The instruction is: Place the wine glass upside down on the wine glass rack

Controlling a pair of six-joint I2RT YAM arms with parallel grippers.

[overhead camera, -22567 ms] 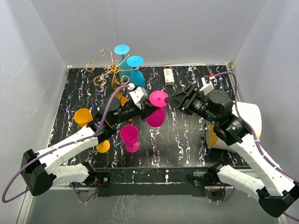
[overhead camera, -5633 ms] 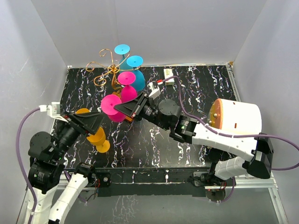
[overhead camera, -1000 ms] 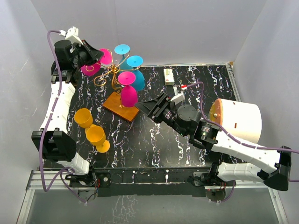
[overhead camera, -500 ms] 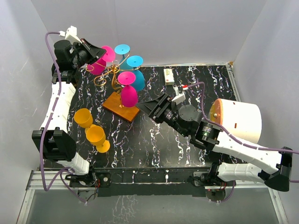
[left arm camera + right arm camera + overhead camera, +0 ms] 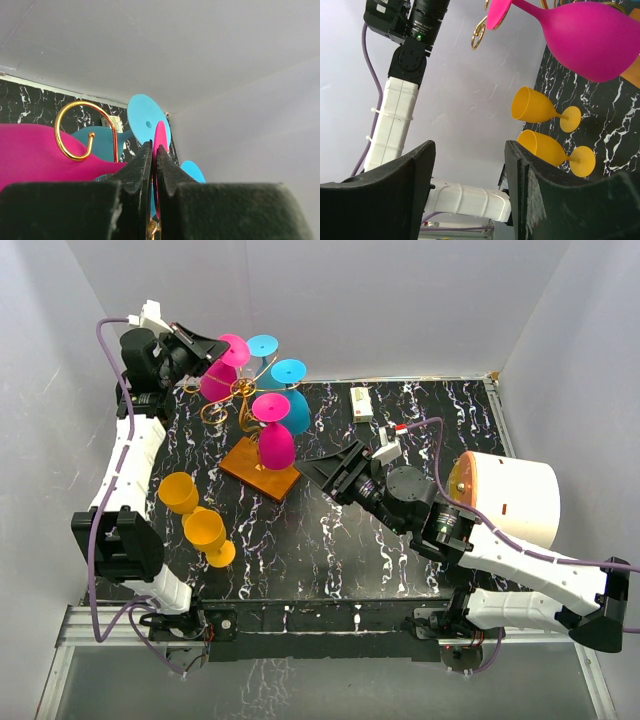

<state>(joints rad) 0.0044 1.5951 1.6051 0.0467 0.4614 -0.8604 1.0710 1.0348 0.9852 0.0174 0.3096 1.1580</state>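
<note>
My left gripper (image 5: pixel 220 348) is raised at the back left and shut on the foot of a magenta wine glass (image 5: pixel 216 382), whose bowl hangs beside the gold wire wine glass rack (image 5: pixel 240 392). In the left wrist view the fingertips (image 5: pixel 154 151) pinch the magenta foot (image 5: pixel 161 137) edge-on. A gold hook (image 5: pixel 75 125) and the magenta bowl (image 5: pixel 30 150) lie to their left. Another magenta glass (image 5: pixel 275 440) and two blue glasses (image 5: pixel 292 400) hang upside down on the rack. My right gripper (image 5: pixel 335 470) is open and empty right of the rack's orange-brown base (image 5: pixel 250 468).
Two yellow glasses (image 5: pixel 180 492) (image 5: pixel 207 535) stand upright on the black marbled table (image 5: pixel 330 540) at the front left, also seen in the right wrist view (image 5: pixel 540 107). A small box (image 5: pixel 362 403) sits at the back. A white cylinder (image 5: pixel 510 495) stands at the right edge.
My left gripper has carried the magenta glass to the back left, closer to the rack's top. The right gripper has shifted slightly and stays open.
</note>
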